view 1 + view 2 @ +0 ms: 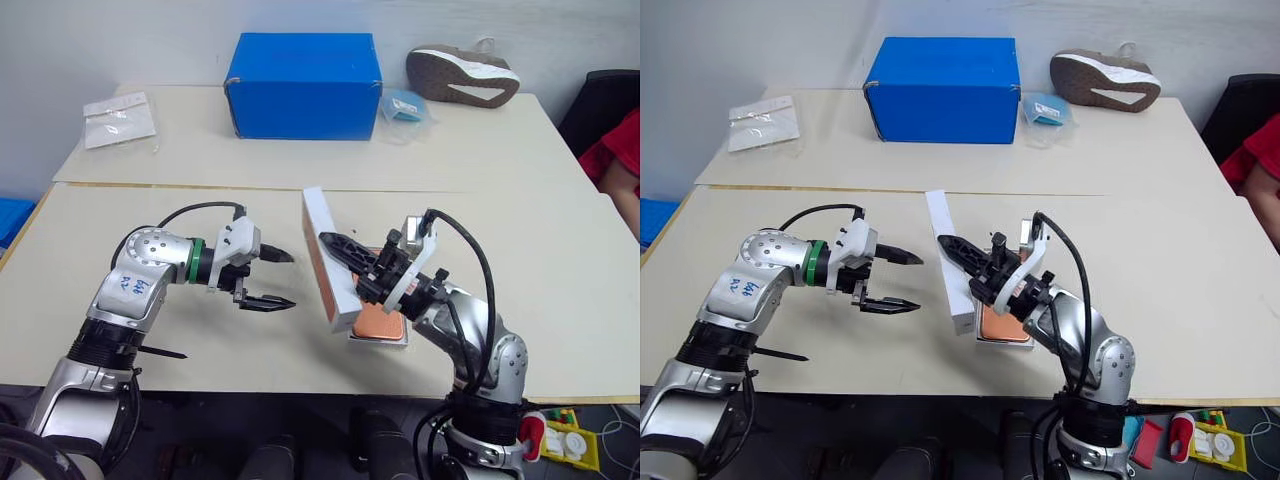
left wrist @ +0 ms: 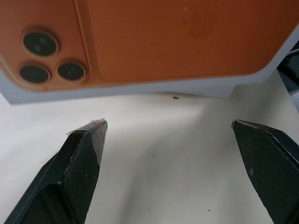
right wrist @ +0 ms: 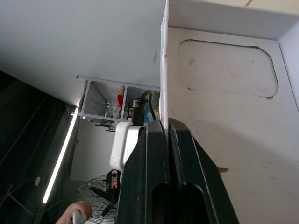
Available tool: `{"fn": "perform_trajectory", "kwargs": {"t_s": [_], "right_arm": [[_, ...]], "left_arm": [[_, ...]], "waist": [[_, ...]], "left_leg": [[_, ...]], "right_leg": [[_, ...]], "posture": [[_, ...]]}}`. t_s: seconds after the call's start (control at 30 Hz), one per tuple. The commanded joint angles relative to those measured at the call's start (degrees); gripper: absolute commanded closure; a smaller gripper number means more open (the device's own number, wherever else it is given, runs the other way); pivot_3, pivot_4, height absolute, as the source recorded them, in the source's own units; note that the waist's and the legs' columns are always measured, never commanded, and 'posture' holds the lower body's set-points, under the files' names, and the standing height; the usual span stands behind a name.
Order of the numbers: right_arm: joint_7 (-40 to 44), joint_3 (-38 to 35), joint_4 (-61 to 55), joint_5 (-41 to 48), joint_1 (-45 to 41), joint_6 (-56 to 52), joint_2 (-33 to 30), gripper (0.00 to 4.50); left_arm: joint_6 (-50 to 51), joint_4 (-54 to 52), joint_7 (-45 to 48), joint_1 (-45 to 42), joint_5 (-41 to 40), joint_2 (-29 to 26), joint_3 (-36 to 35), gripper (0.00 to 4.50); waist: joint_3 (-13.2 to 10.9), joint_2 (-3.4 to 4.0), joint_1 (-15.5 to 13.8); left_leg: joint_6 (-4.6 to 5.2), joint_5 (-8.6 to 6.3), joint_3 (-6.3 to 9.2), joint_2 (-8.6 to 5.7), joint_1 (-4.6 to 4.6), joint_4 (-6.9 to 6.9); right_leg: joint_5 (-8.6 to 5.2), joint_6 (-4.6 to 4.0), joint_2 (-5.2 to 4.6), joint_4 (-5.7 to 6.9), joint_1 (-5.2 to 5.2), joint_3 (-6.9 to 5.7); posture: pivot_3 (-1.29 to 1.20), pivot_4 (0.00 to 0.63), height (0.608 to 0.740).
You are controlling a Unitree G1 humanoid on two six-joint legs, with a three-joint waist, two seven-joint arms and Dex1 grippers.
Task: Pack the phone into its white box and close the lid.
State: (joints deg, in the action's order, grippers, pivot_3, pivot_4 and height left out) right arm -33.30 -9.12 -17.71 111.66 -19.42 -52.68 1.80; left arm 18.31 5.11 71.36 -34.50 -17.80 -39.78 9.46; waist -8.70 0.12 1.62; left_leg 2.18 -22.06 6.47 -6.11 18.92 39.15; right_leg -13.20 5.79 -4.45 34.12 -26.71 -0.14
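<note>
My right gripper [image 1: 326,241] is shut on one thin wall of the lid [image 1: 318,212] and holds it on edge above the table. The lid's white inside [image 3: 224,93] faces the right wrist. Its outer face [image 2: 177,37] is orange with three dark lenses and faces my left gripper. Below the lid, the phone [image 1: 378,322] lies flat as an orange slab inside the white box [image 1: 352,338], partly hidden by the right hand. My left gripper [image 1: 290,280] hangs open a short way left of the lid, with nothing between its fingers [image 2: 84,158].
A big blue carton [image 1: 303,85] stands at the back of the far table, with a shoe [image 1: 462,75] and a small packet [image 1: 404,105] to its right. A clear plastic bag [image 1: 120,118] lies back left. A person in red [image 1: 622,160] sits at the right edge.
</note>
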Motion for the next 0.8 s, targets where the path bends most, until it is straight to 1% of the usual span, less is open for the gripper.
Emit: {"fn": "perform_trajectory", "kwargs": {"t_s": [0.03,0.17,0.57,0.67,0.77,0.8], "right_arm": [[3.9,1.6,2.6,0.7,0.0,3.2,-1.0,4.48],[9.4,3.4,5.9,-2.8,1.7,4.6,-1.2,4.48],[22.9,6.9,4.7,-16.6,5.3,4.5,-5.6,4.48],[23.7,6.6,4.7,-17.4,5.6,4.9,-6.1,3.92],[24.0,5.9,3.8,-17.6,6.3,4.4,-7.5,2.87],[24.2,5.7,3.2,-17.6,6.6,4.2,-8.2,2.62]], "left_arm": [[0.4,-1.8,-0.5,0.4,-0.1,-0.9,-1.8,0.0],[0.3,-1.2,-0.8,0.1,0.2,-0.6,-1.5,0.0],[0.1,0.7,-1.0,-1.2,2.3,1.2,0.6,0.0],[0.2,1.1,-1.2,-1.1,3.1,1.9,1.3,0.0],[-0.7,2.0,-2.0,-1.0,4.5,3.1,2.4,0.0],[-1.0,2.7,-2.3,-1.2,5.1,3.7,2.8,0.0]], "waist": [[0.0,0.0,0.0],[0.0,0.0,0.0],[0.0,0.0,-0.1],[0.0,0.0,-0.1],[0.0,0.0,-0.2],[0.0,0.0,-0.3]], "left_leg": [[0.0,0.0,0.0,0.0,0.0,0.0],[0.0,0.0,0.01,-0.01,0.01,0.0],[0.0,0.0,0.0,-0.01,0.04,0.0],[0.0,0.0,0.0,-0.01,0.04,0.0],[0.01,0.0,0.01,-0.02,0.04,0.0],[0.0,0.0,0.01,-0.03,0.04,0.0]], "right_leg": [[0.0,0.0,0.0,-0.01,0.0,0.03],[0.0,0.0,0.0,-0.02,0.0,0.1],[0.0,0.0,0.0,-0.04,0.0,0.13],[0.0,0.0,0.0,-0.04,0.0,0.14],[0.0,0.0,-0.01,-0.04,0.0,0.13],[0.0,0.0,-0.01,-0.04,0.0,0.13]], "posture": [[0.0,0.15,0.74],[0.0,0.15,0.74],[0.0,0.15,0.74],[0.0,0.15,0.74],[0.0,0.15,0.74],[0.0,0.15,0.74]]}}
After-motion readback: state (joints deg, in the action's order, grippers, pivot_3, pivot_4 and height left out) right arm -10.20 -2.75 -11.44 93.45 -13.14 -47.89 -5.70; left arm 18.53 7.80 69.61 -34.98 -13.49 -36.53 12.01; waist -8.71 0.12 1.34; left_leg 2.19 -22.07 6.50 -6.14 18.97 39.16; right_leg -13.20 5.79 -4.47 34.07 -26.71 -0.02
